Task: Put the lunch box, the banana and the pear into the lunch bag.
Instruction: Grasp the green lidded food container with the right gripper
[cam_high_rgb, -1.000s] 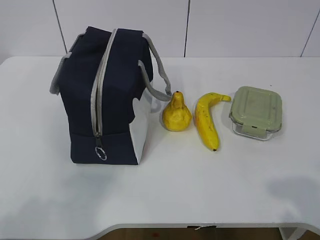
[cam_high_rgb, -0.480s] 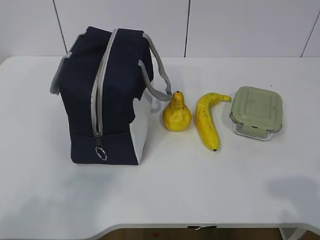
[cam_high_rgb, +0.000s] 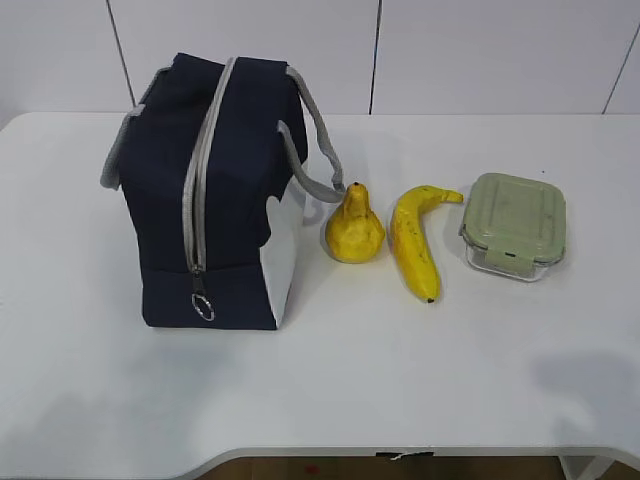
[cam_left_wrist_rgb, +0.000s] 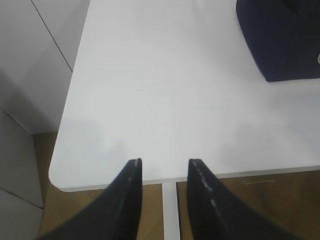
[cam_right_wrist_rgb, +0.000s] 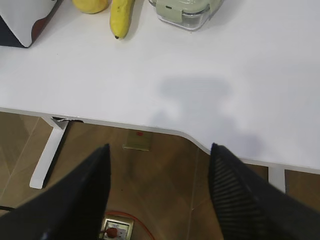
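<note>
The navy lunch bag (cam_high_rgb: 215, 190) stands zipped on the left of the white table, its grey zipper running down to a ring pull (cam_high_rgb: 201, 307). To its right lie the yellow pear (cam_high_rgb: 354, 226), the banana (cam_high_rgb: 413, 240) and the green-lidded glass lunch box (cam_high_rgb: 513, 224) in a row. Neither arm shows in the exterior view. My left gripper (cam_left_wrist_rgb: 165, 162) hovers open over the table's near left edge, with a corner of the lunch bag (cam_left_wrist_rgb: 280, 40) at the upper right. My right gripper (cam_right_wrist_rgb: 159, 147) hangs wide open off the front edge, empty, the banana (cam_right_wrist_rgb: 121, 17) and lunch box (cam_right_wrist_rgb: 187, 10) far ahead.
The table's front edge (cam_right_wrist_rgb: 100, 120) has a curved cut-out and a white leg (cam_right_wrist_rgb: 47, 150) below. A floor socket with a red cable (cam_right_wrist_rgb: 116, 231) lies under the right gripper. White wall panels stand behind the table (cam_high_rgb: 400, 50).
</note>
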